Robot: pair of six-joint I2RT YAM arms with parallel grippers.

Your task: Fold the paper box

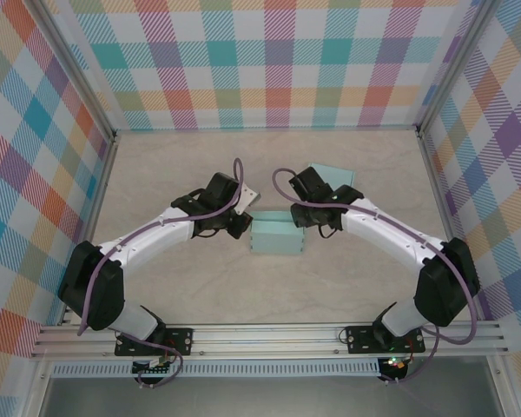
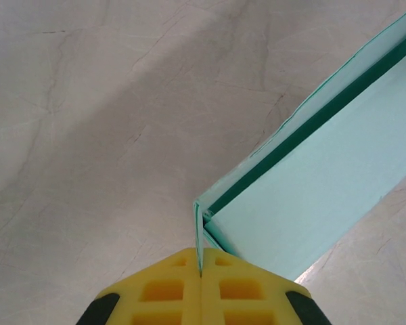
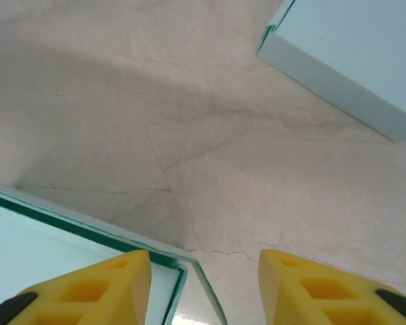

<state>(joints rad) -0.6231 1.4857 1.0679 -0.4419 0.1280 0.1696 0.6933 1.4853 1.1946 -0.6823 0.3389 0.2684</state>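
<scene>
The mint-green paper box (image 1: 278, 236) sits on the marbled table (image 1: 191, 287) between the two wrists. One thin corner wall is pinched in the closed yellow fingers of the left gripper (image 2: 201, 268), and the rest of the box stretches ahead and to that gripper's right. On the opposite side the right gripper (image 3: 204, 271) stands with fingers apart, the box's corner rim rising in the gap nearer the finger at the left of its wrist view, with no contact visible, while a second mint-green piece (image 3: 345, 61) lies ahead and to its right, apart from the box.
</scene>
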